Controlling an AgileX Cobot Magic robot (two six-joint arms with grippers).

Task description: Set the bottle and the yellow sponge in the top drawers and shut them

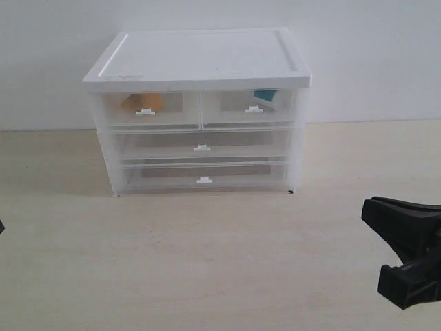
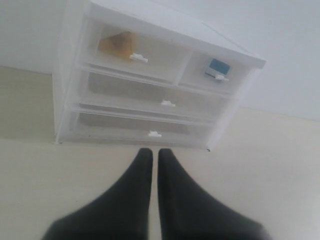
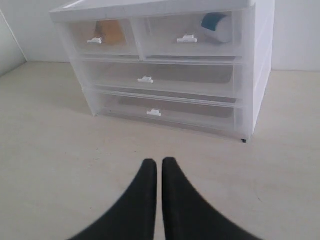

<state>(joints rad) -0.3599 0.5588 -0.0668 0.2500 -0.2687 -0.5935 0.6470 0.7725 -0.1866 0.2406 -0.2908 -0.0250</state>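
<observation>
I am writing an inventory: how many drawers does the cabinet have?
4. Top left drawer and top right drawer side by side; middle drawer under them; bottom drawer lowest. None seems hidden.

**Three cameras, all aimed at the same cabinet**

The exterior view sits out front of the cabinet (image 1: 200, 62), a bit above its lid. It faces the cabinet square-on from mid range, with a bit of the right arm (image 1: 410, 221) poking in at the lower right edge.

The left wrist view looks out past the pinched-together left gripper (image 2: 155, 154) from low over the table (image 2: 280, 175). It's off to the cabinet's left, rolled sideways and closer in.

The right wrist view looks past the right gripper (image 3: 159, 162), also low, level, from slightly right.

All three share the cabinet's front and the table just before it.
</observation>
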